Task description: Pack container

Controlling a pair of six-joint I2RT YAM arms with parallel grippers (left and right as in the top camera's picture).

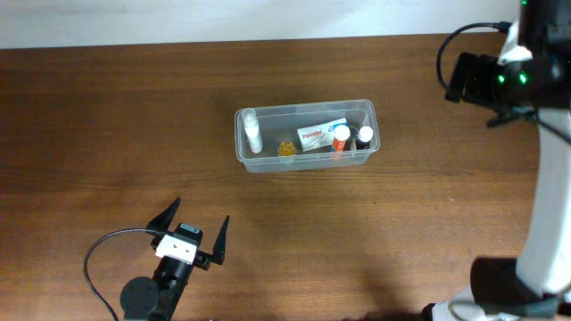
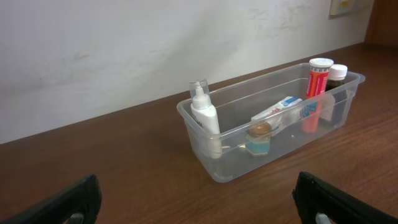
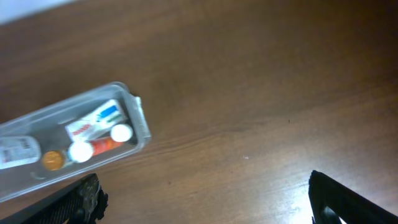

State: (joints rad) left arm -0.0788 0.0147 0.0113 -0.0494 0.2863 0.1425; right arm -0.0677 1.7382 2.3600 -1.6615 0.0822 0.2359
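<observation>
We see the tub point(image 1: 308, 163) in the middle of the table point(image 1: 107, 134), a bit toward the back edge. It sits flat with its open top up.

Inside it are five small things. A white spray bottle point(image 1: 252, 130) stands at one end. Next comes a little brown jar point(image 1: 285, 149), then a white box point(image 1: 323, 135). An orange tube point(image 1: 340, 138) and a dark bottle point(image 1: 366, 136) stand side by side at the other end.

Our left gripper point(image 1: 201, 212) is near the front of the table, well apart from the tub. Its fingers are spread wide and hold nothing. Our right gripper point(image 3: 205, 190) is up high, off to one side of the tub. Its fingers are also spread wide with nothing in them.

We see no loose things on the table. So we think the packing is at its very end, or done.

If one more thing turns up, we would need to fit it in the gap between the spray bottle and the jar. We would come down slowly so we do not knock over the tall bottles. We see no lid to put on.
</observation>
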